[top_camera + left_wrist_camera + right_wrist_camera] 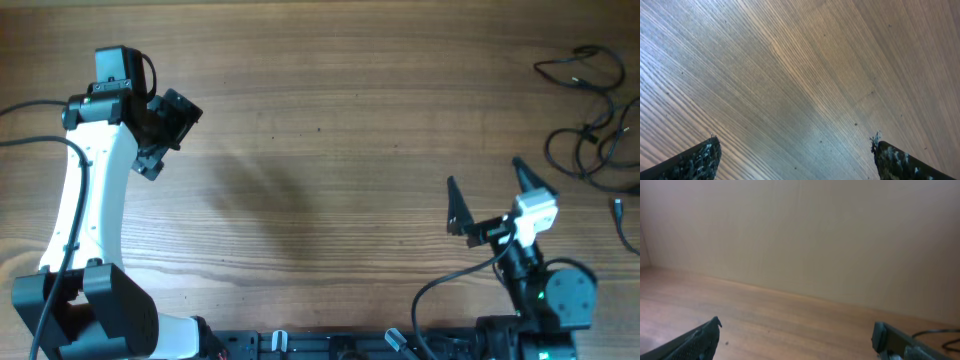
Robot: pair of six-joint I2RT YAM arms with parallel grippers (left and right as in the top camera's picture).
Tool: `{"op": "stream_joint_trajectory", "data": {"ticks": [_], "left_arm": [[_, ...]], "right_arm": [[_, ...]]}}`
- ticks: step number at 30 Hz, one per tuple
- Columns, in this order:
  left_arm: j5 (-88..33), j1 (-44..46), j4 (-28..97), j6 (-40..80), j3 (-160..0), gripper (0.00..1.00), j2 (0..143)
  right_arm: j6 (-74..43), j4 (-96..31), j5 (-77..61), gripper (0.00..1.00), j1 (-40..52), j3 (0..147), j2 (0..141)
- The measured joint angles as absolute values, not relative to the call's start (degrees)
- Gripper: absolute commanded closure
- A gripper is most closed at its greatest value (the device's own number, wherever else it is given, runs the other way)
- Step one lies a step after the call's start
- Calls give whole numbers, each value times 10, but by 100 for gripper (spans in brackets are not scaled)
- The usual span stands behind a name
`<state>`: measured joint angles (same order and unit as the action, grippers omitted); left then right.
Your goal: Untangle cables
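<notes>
The cables (590, 135) lie in loose black loops and a small tangle at the far right of the wooden table (330, 120), running off the right edge. My right gripper (484, 172) stands open at the front right, to the left of the cables and apart from them. In the right wrist view that gripper (797, 326) holds nothing, and a bit of cable (935, 331) shows past its right finger. At the far left my left gripper (178, 142) is open. The left wrist view shows only bare wood between that gripper's (795, 145) fingers.
The white left arm (85, 200) reaches up the table's left side. Thick black robot wires (30, 140) trail off to the left. A plain beige wall (800, 235) rises behind the table's far edge. The arm bases sit along the front edge.
</notes>
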<state>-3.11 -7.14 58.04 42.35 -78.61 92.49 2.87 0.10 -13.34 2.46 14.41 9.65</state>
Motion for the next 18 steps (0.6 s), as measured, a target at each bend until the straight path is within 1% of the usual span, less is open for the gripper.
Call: {"op": "stream_joint_trajectory", "data": {"ticks": [3,6,9,11,18], "left_arm": [[-31,-71,579,423,-786,0,925],[-31,-71,579,423,-786,0,925],[-31,-71,579,423,-786,0,924],[-31,-71,579,423,-786,0,924],[-31,-71,579,423,-786,0,924]], "right_arm": [[26,50,-123,0,25,64,32],[-6,66,-85,0,26,19,13],[-18,47,-67,0,26,4,11],[-21,5,-61,0,26,4,10],[-23,0,-59,0,26,4,13]]}}
